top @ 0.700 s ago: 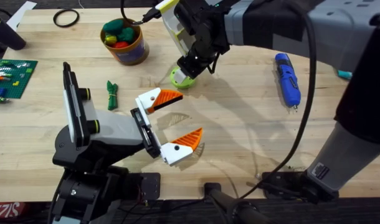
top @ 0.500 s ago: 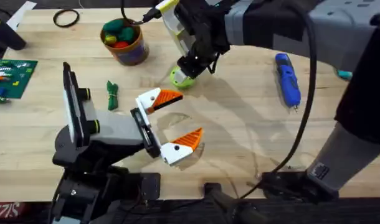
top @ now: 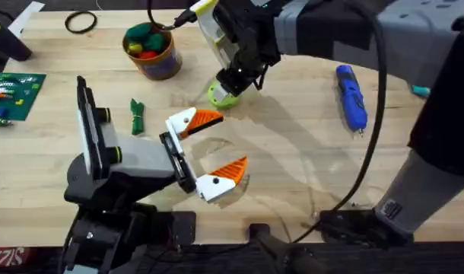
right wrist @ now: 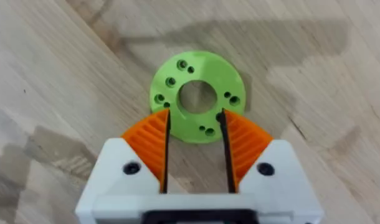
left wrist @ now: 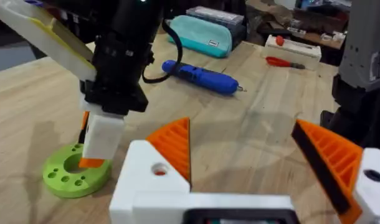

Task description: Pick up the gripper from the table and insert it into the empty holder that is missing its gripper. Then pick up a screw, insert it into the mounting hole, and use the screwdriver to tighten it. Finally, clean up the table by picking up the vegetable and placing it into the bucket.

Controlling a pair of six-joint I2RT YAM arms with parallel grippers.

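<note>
A pale wooden surface (top: 293,175) seen from above, with two robot arms reaching over it. The left pincer (top: 215,151) hovers near the middle of the surface, its white fingers with orange ribbed pads spread wide apart and holding nothing. The right pincer (top: 233,82) reaches across from the right and points down at a lime-green ring (top: 220,95) pierced with small holes. In the right wrist view, the right pincer (right wrist: 195,146) has its two orange pads partly apart, with a gap between them, just above the ring (right wrist: 197,96); nothing sits between the pads. From the left wrist view the same pincer (left wrist: 101,140) stands upright on the edge of the ring (left wrist: 75,174).

The blue screwdriver (top: 351,95) lies flat on the right side of the surface, well apart from both pincers. The dark-green vegetable (top: 136,116) lies on the surface left of the left pincer. The bucket (top: 150,52), with its yellow rim, stands near the far edge, behind the vegetable, and holds green and red toy pieces.
</note>
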